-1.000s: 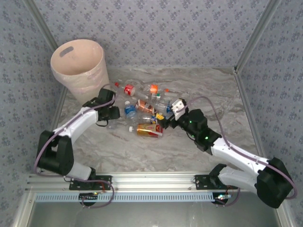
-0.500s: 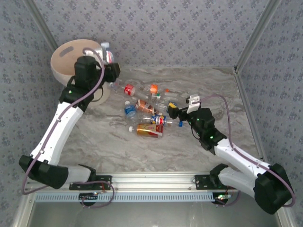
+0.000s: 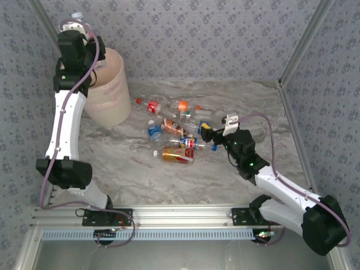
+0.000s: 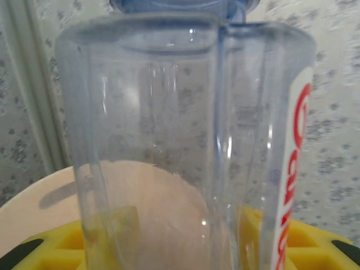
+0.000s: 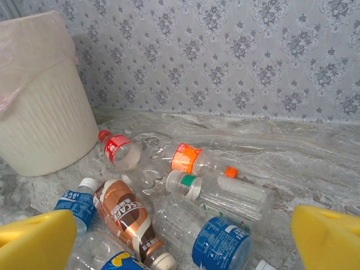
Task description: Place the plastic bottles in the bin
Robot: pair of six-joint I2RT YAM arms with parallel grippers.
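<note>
My left gripper (image 3: 83, 31) is raised above the pink-beige bin (image 3: 112, 90) and is shut on a clear bottle (image 4: 185, 129) with a blue cap and a red-lettered label. The bin's inside (image 4: 39, 197) shows below the bottle in the left wrist view. Several plastic bottles (image 3: 177, 132) lie heaped mid-table. My right gripper (image 3: 209, 139) hovers open at the heap's right edge, its yellow fingers (image 5: 36, 242) wide apart and holding nothing. Before it lie a red-capped bottle (image 5: 115, 149), an orange-labelled one (image 5: 191, 159), a green-labelled one (image 5: 225, 191), a blue-labelled one (image 5: 219, 244) and a brown coffee bottle (image 5: 126, 219).
The bin (image 5: 39, 118) stands in the far left corner against the patterned walls. A gold-and-red-labelled bottle (image 3: 177, 154) lies nearest the front of the heap. Marble tabletop (image 3: 247, 101) stretches right of the bottles to the metal frame post (image 3: 298, 45).
My left arm has swung up from the heap with the clear bottle, first to the bin's rim, now high above the bin. The right gripper drew back slightly, then held still.
</note>
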